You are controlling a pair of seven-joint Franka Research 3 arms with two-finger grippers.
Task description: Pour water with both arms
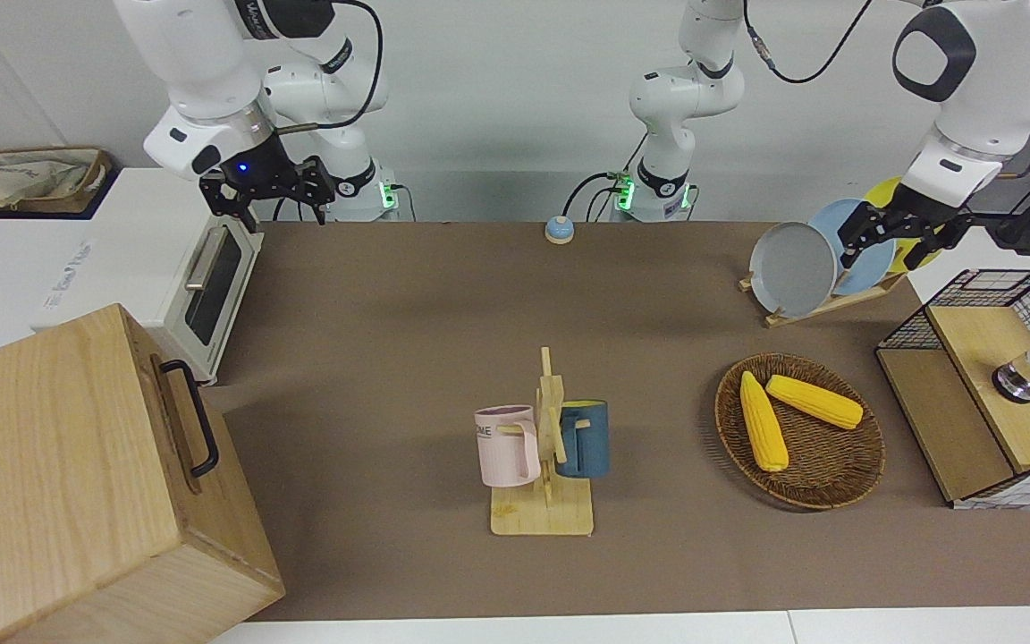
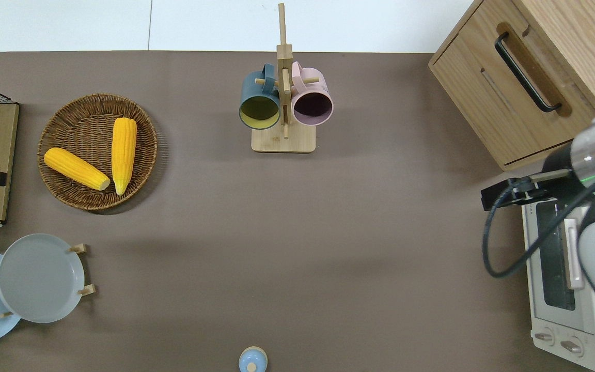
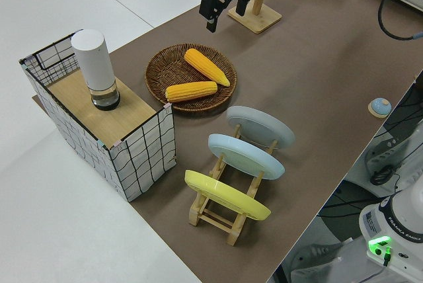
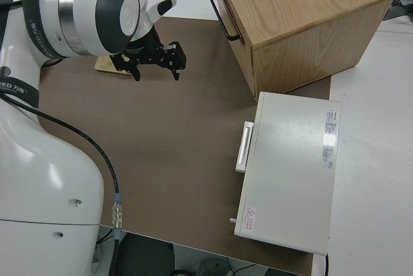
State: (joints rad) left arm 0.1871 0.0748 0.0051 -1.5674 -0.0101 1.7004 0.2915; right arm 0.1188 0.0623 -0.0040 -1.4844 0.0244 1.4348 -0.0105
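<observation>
At mid-table the mug rack hangs the pink mug on my right arm's side and the blue mug on my left arm's. My right gripper and left gripper are both spread wide, grasping nothing. The white bottle stands upright on the crate at my left arm's end.

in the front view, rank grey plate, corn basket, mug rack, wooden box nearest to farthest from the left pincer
From the left pincer:
1. grey plate, in the rack at the left arm's end
2. corn basket, same end, farther from the robots
3. mug rack, mid-table
4. wooden box, at the right arm's end
</observation>
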